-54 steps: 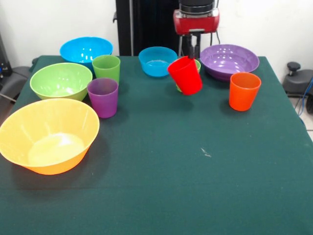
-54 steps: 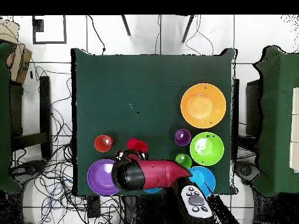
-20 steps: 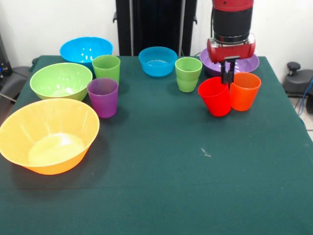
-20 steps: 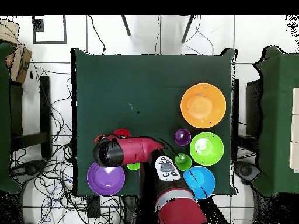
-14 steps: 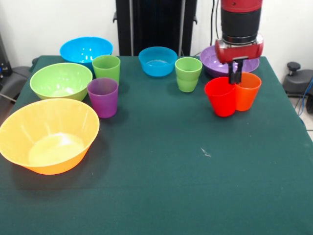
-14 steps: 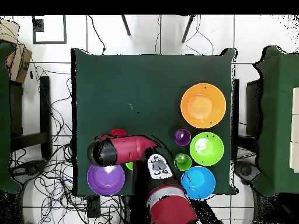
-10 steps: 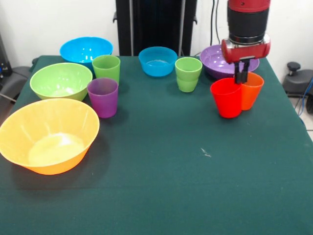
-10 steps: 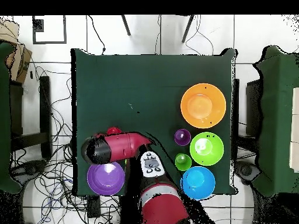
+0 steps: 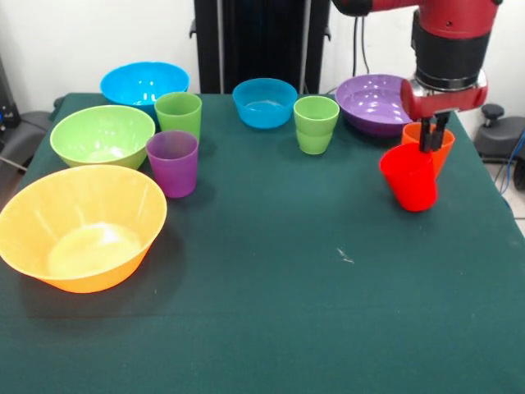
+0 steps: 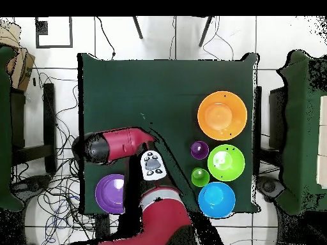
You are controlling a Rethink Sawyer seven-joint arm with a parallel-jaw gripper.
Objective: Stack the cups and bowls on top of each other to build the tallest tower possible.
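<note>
Since the earlier frame the red cup (image 9: 409, 176) has travelled right, up to the orange cup (image 9: 429, 144); we note the end effector (image 9: 430, 138) pinching its rim, cup tilted off the surface (image 9: 262, 312), the orange cup just behind.

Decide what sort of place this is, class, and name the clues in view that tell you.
Probably a robotics lab. A red robot arm works at a table under a green cloth, loose cables trail over the tiled floor, and plain plastic bowls and cups, such as the red cup in its gripper, are set out as props.
</note>
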